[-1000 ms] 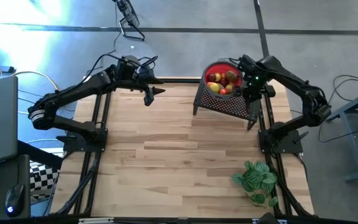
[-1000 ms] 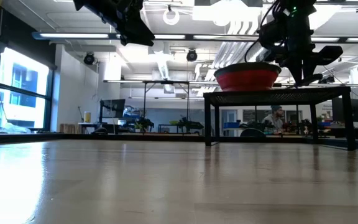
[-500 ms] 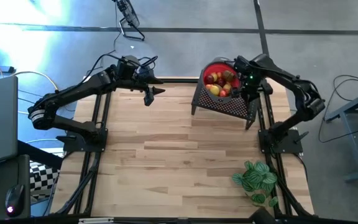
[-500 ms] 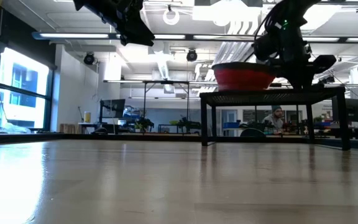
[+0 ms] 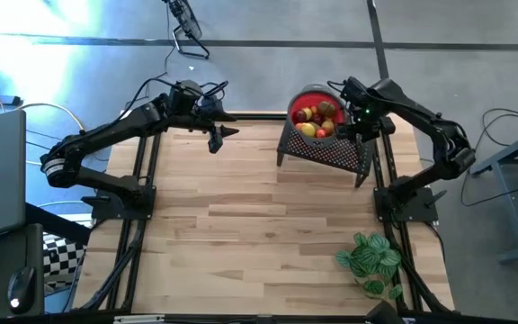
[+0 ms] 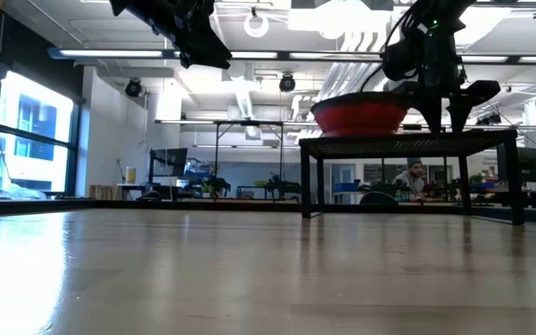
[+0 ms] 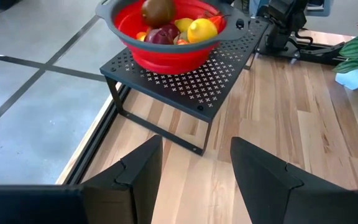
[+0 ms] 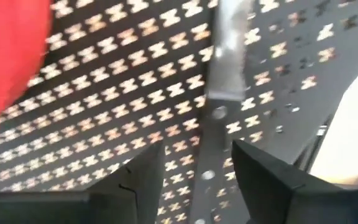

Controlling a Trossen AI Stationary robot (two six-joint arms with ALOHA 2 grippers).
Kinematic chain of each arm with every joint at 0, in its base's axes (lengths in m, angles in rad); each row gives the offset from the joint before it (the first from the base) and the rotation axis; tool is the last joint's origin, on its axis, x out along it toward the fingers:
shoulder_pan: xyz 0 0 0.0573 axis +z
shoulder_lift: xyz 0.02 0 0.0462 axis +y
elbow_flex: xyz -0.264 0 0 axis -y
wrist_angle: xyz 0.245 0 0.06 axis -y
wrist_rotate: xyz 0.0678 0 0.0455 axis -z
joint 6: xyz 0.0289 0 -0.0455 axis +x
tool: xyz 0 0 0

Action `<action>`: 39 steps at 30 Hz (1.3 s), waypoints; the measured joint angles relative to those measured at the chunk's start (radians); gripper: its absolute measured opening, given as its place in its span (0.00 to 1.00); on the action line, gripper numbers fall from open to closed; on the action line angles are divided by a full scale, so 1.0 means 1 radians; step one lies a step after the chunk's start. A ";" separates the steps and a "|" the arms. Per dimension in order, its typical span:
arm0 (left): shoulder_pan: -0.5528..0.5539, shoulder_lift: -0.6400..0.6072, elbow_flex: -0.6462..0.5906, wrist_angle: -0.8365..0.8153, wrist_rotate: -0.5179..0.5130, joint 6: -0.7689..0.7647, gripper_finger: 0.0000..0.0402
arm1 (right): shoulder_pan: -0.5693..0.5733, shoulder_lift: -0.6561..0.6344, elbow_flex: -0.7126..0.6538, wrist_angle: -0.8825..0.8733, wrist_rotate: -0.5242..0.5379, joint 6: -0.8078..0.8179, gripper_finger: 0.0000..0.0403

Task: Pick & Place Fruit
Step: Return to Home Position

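Fruit (image 5: 316, 120): a heap of small rounded pieces in yellow, red, brown and orange, all lying inside the round red plastic strainer bowl (image 5: 299, 103). The left wrist view shows a yellow piece, a dark red piece and a brown piece on top of the heap.

The bowl stands on the black perforated metal shelf (image 5: 331, 153), at about 1 o'clock on the light wooden slatted table (image 5: 259, 216).

Right gripper (image 5: 360, 126): raised over the shelf, at roughly 3 o'clock from the bowl – just beside its rim. Its dark fingers are spread apart with nothing between them. The right wrist view looks down past them at a slim grey-bladed knife (image 8: 227, 62) lying flat on the perforated top.

Left gripper (image 5: 216, 135): held above the table's far edge at about 11 o'clock, well apart from the shelf – fingers spread, nothing held.

A green leafy potted plant (image 5: 370, 259) sits near the table's edge at about 4 o'clock
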 joint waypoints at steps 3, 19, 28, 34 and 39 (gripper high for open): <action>0.000 0.000 0.000 0.000 0.000 0.000 0.46 | 0.000 -0.020 -0.001 0.000 -0.044 -0.010 0.46; 0.000 0.000 0.000 0.005 0.000 0.000 0.46 | 0.000 -0.230 0.000 0.033 -0.057 -0.081 0.38; 0.000 0.000 0.000 0.014 0.000 -0.001 0.46 | 0.086 -0.342 0.000 0.274 -0.029 -0.228 0.10; 0.000 0.000 0.000 0.019 0.000 -0.001 0.46 | 0.222 -0.403 0.000 0.325 -0.017 -0.287 0.02; 0.000 0.000 0.000 0.019 0.000 -0.001 0.46 | 0.388 -0.487 -0.110 0.499 0.050 -0.266 0.01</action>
